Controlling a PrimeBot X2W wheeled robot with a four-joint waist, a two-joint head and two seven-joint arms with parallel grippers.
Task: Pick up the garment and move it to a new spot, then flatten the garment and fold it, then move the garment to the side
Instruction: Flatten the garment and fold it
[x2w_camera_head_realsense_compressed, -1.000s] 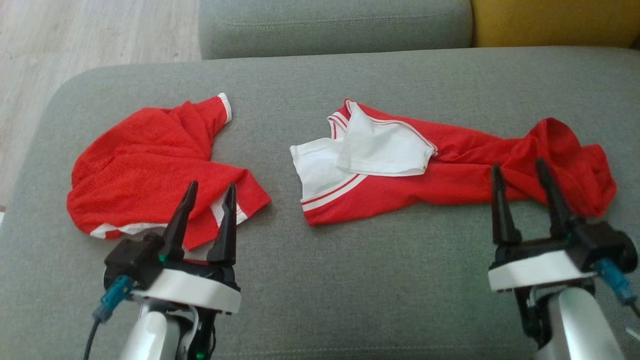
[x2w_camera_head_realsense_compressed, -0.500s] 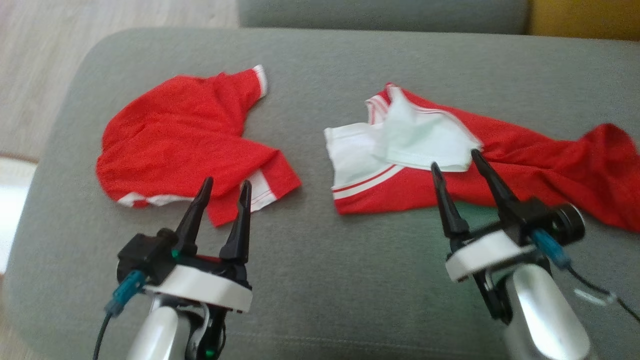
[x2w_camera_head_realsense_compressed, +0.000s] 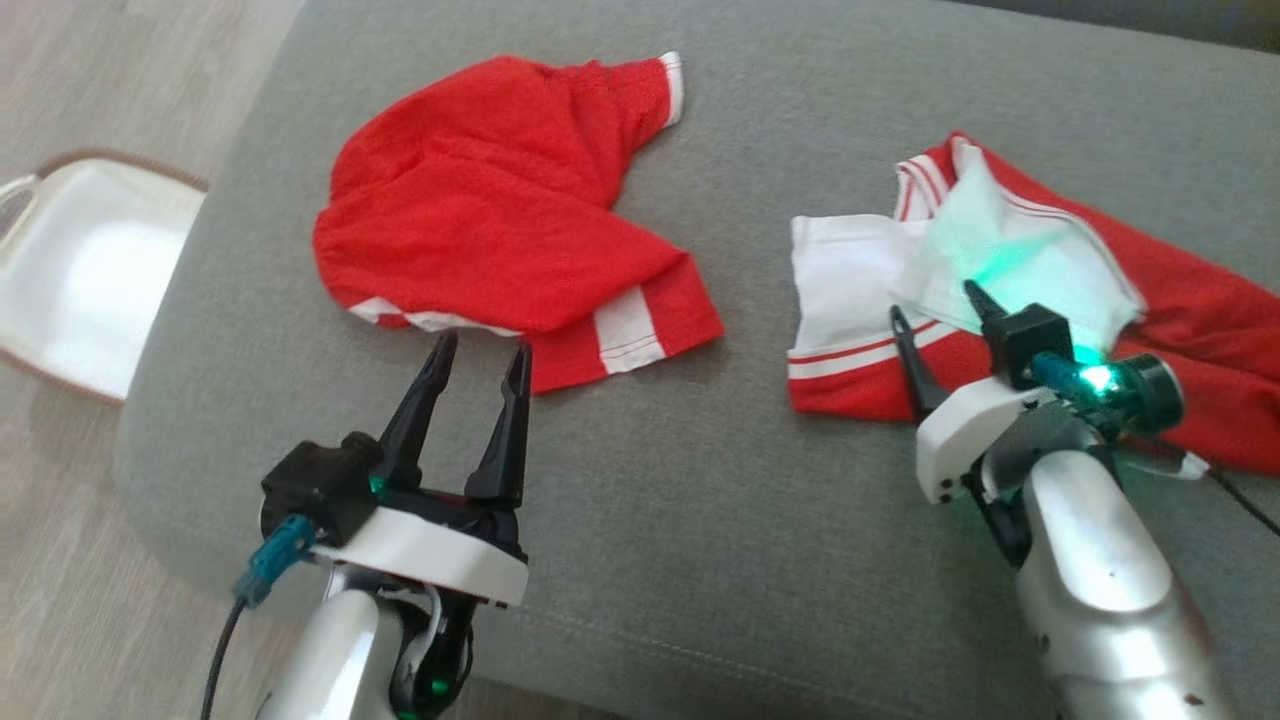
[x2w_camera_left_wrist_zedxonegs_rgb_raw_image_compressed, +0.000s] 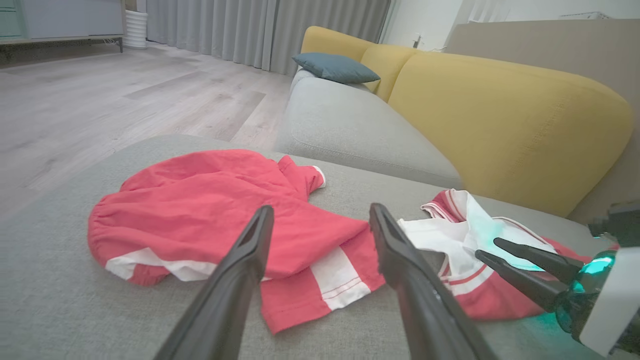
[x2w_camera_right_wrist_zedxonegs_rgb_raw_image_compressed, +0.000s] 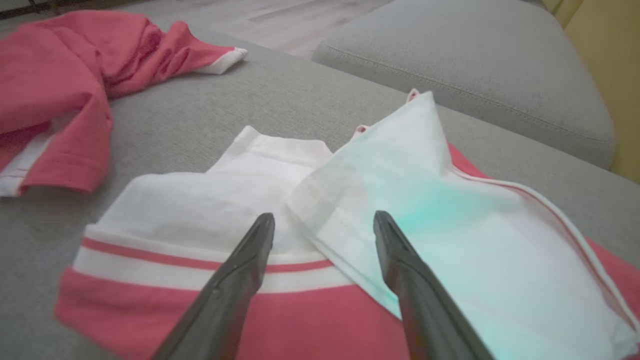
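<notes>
- Garment (x2w_camera_head_realsense_compressed: 850, 280), red with white panels and stripes: lies crumpled on the right part of the grey seat cushion (x2w_camera_head_realsense_compressed: 700, 520). A white flap is turned over onto its red body. It is neither flattened nor folded.
- Right claw (x2w_camera_head_realsense_compressed: 933, 300): jaws wide, holding nothing. It is poised over the white section of the Garment, near the striped hem, with its tips low above the cloth. Whether they touch the cloth cannot be told.
- Left claw (x2w_camera_head_realsense_compressed: 485, 344): jaws wide, empty. It hovers just short of the hem of a second red garment (x2w_camera_head_realsense_compressed: 480, 190), which lies bunched on the left part of the same cushion, apart from the first.
- Step in hand, by judgement: the approach for the first pick-up. The red-and-white piece is the likelier target, since the right claw stands directly over it. Which of the two pieces is meant is not certain.
- Done: no part of the task shows as finished. Both pieces lie rumpled and neither is lifted.
- Left to do: grasp and lift, carry to a new spot on the cushion, spread flat, fold, then set to the side. That is the whole sequence.
</notes>
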